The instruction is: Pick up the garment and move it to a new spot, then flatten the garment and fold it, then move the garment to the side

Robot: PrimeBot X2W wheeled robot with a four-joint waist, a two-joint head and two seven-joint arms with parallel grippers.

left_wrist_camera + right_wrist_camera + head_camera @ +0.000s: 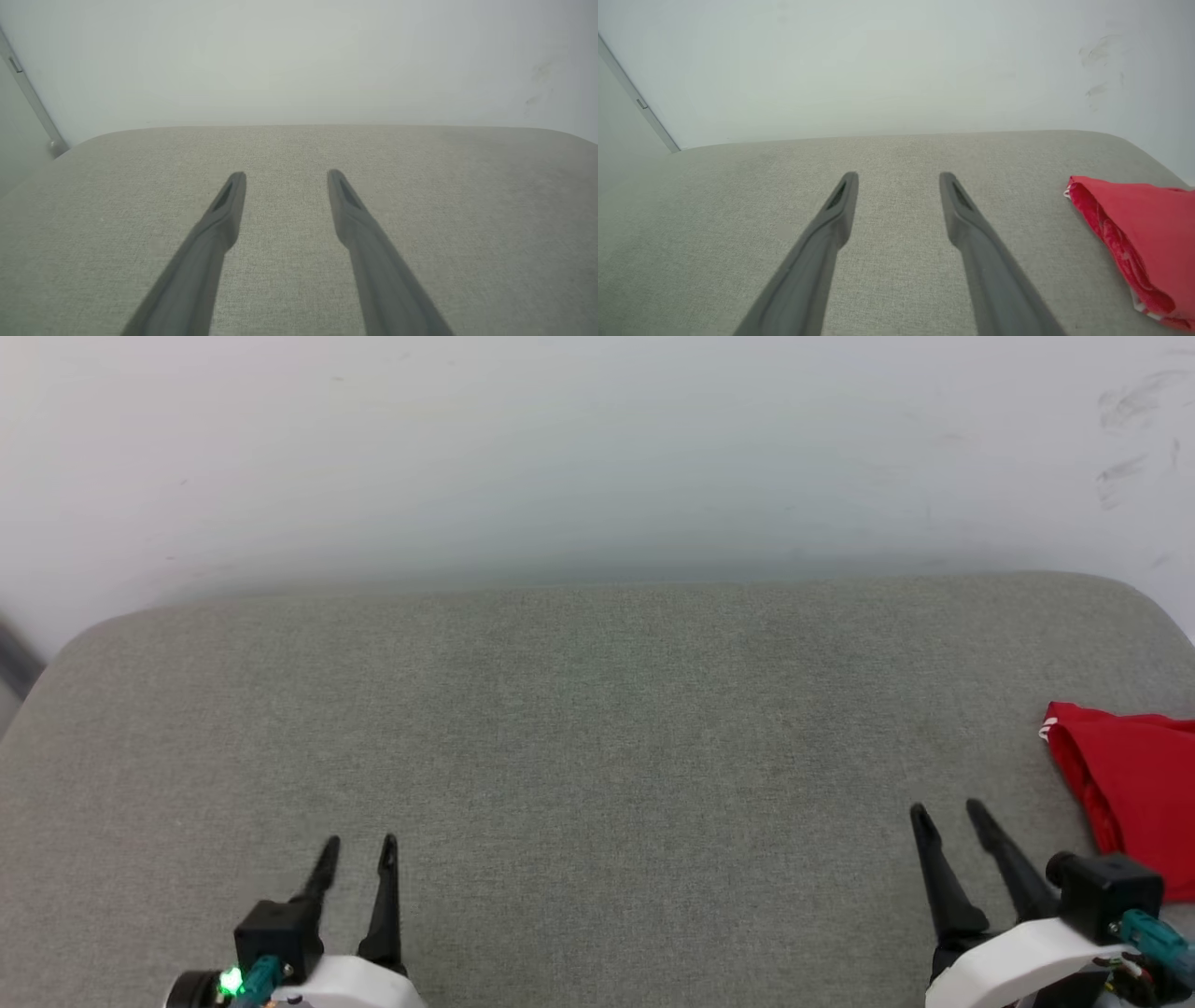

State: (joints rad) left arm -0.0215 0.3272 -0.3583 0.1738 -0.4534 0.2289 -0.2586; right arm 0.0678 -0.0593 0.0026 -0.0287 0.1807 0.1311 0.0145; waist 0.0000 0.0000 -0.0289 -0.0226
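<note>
— Head view, entry one: the task's thing?
— Garment (1130, 784), red cloth, folded into a layered bundle with a little white trim at its left corner. It lies on the far right of the padded surface (597, 728), and its right side is cut off by the picture's edge.
— What is nearest to it?
— Right gripper (948, 808), just to the garment's left. Two long dark fingers, spread wide, nothing between them. Their tips stand over bare fabric, apart from the red cloth. The right wrist view confirms it: a broad gap between the fingers, with the garment off to the side.
— Is its wrist touching the cloth?
— Cannot tell. The dark housing overlaps the garment in the head view.
— Next entry.
— Left gripper (360, 845), at the lower left, well apart from the garment. Its fingers are parted too, holding nothing. The left wrist view shows plain fabric between and beyond them. A green light (230, 980) glows at its wrist.
— And the support?
— One grey-green woven pad with rounded far corners.
— Behind it?
— Pale wall (597, 448), with faint dark scuffs (1130, 401) at the upper right.
</note>
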